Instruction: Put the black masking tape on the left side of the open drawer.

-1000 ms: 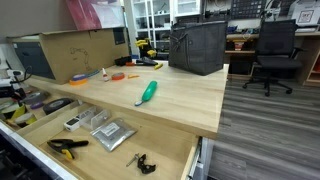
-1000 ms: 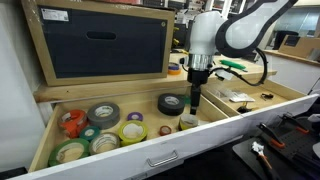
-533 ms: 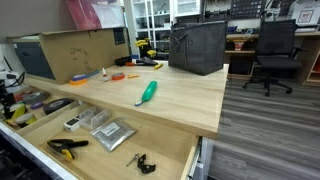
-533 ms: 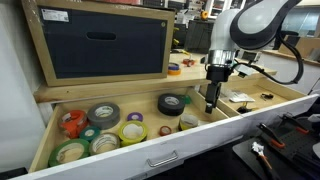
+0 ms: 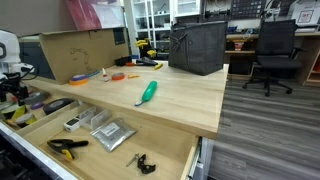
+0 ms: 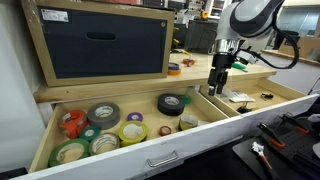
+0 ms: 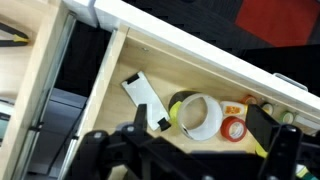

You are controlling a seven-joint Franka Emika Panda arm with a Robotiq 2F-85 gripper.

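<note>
The black masking tape (image 6: 172,102) lies flat in the left compartment of the open drawer (image 6: 120,163), among several coloured tape rolls and close to the divider (image 6: 215,108). My gripper (image 6: 216,89) hangs above the divider, up and to the right of the tape, clear of it. In the wrist view the fingers (image 7: 212,140) are spread wide with nothing between them, above a white roll (image 7: 200,116) and a small red roll (image 7: 233,128). In an exterior view the drawer (image 5: 185,162) shows from the other end, with my gripper (image 5: 17,90) at the far left edge.
The dark side of a large cardboard box shows behind the drawer. On the bench top are a green tool (image 5: 148,92), a black bag (image 5: 197,45) and that cardboard box (image 5: 75,52). Black-and-yellow pliers (image 5: 66,147) lie in the drawer. An office chair (image 5: 272,50) stands behind.
My gripper has risen and moved right, away from the black tape and up over the divider. The tape stays where it lay in the left compartment.
</note>
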